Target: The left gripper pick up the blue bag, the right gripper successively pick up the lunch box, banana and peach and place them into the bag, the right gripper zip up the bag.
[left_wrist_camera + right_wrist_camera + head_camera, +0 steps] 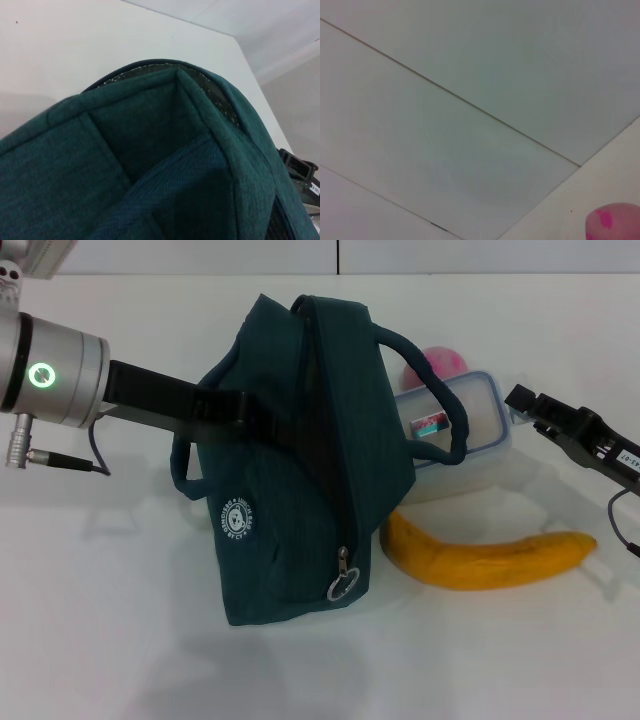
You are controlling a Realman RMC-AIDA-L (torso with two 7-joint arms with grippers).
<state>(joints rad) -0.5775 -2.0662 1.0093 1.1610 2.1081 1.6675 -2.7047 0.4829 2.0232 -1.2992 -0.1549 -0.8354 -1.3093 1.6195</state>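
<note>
Left gripper (235, 410) reaches in from the left and is clamped on the near edge of the blue bag (290, 530); its fingertips are buried in the fabric. Blue bag stands tilted on the white table (120, 640), its mouth edge uppermost, round white logo (237, 518) facing the camera, ring-pull zipper (342, 585) hanging at the lower front corner. One loop handle (435, 390) arches over the lunch box (470, 430), which sits just behind and to the right of the bag, partly hidden by it. Peach (443, 362) lies behind the lunch box, touching or just beside its far edge. Banana (490, 558) lies on the table in front of the lunch box, one end close to the bag's base. Right gripper (530, 408) hovers beside the lunch box at the right; whether its fingers are apart or together cannot be told
</note>
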